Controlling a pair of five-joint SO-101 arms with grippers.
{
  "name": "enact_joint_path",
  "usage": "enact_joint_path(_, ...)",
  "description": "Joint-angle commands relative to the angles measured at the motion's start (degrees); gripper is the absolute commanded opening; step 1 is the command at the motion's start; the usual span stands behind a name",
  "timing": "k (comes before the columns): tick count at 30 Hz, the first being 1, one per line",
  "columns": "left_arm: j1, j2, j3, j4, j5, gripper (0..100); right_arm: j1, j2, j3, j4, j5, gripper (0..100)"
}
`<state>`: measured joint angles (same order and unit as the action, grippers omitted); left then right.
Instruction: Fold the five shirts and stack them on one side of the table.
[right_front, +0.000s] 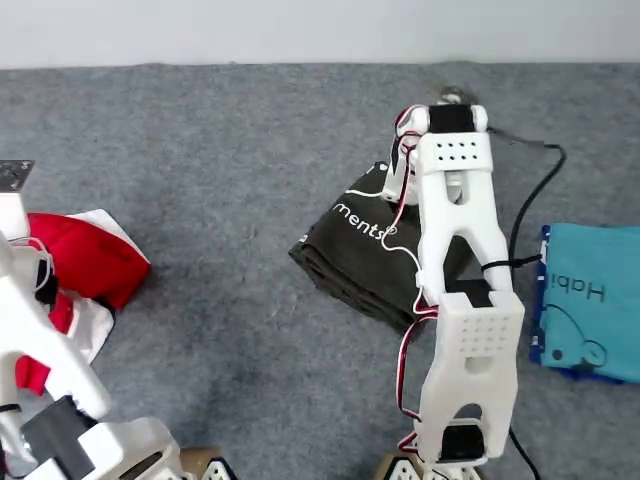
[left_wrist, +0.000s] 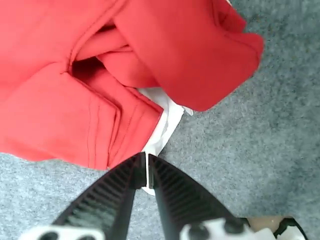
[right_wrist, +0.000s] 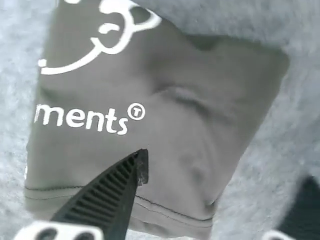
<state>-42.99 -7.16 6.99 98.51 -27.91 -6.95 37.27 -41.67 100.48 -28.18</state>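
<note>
Table: grey, felt-like surface (right_front: 220, 180) running up to a pale wall; the shirts lie in three groups, well apart.
Dark olive shirt: folded into a thick pad (right_front: 350, 245) near the middle, white print facing up, directly under the right arm's wrist.
Red shirt: loose and rumpled (left_wrist: 75, 75) at the left edge, lying over the white one; not yet folded.
Teal shirt: folded flat (right_front: 595, 300) at the right edge, resting on a blue cloth (right_front: 543, 345) whose border shows beneath it; this looks like the stacking side.
White shirt: mostly covered, with a hem (left_wrist: 165, 125) sticking out from under the red.
Right gripper: spread wide (right_wrist: 220, 185) just above the olive pad; one finger is over the printed panel and the other is off past the folded edge.
Left gripper: tips pressed together (left_wrist: 147, 167) right at the white hem; whether any cloth is caught between them I cannot tell.
Handling: all the shirts are soft, light knit that sags and will unfold if lifted by one layer; they are not fragile and not slippery on this nap.
Where to hold: for the olive pad, close on the whole thickness at the folded edge, or slide it along the table; for the red shirt, pinch a shoulder seam or hem corner and pull it flat.
</note>
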Motion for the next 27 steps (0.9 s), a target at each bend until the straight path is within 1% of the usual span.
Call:
enact_joint_path(1, 0.26, -2.2, -2.15, 0.53, -0.53, 2, -0.84, -3.74, 1.76, -0.66, -2.73, 50.0)
enact_joint_path(6, 0.26, -2.2, -2.15, 0.53, -0.53, 2, -0.84, -3.74, 8.62, -8.13, -3.43, 44.8)
enact_joint_path(12, 0.18, -2.2, -2.15, 0.53, -0.62, 2, 0.22, -3.74, 21.45, -20.62, -5.01, 44.6)
enact_joint_path(16, -1.49, -2.2, -2.15, 0.35, -0.62, 2, 0.57, -3.65, 30.15, -29.41, -5.01, 44.6)
enact_joint_path(18, -2.46, -2.2, -2.15, 0.35, -2.37, 2, 0.57, -3.65, 33.23, -31.96, -4.75, 44.6)
enact_joint_path(21, -4.48, -2.2, -2.15, 0.35, -4.92, 2, 0.66, -3.38, 35.78, -32.66, -4.75, 44.5)
enact_joint_path(23, -5.89, -2.2, -2.15, 0.35, -5.1, 2, 0.75, -2.07, 35.34, -31.16, -5.01, 43.9)
enact_joint_path(25, -6.68, -2.2, -2.24, 0.35, -5.8, 2, 1.19, -0.4, 32.53, -28.0, -5.01, 39.1)
enact_joint_path(27, -6.86, -2.2, -2.24, 0.44, -5.8, 2, 1.27, 1.89, 29.45, -25.1, -4.84, 30.2)
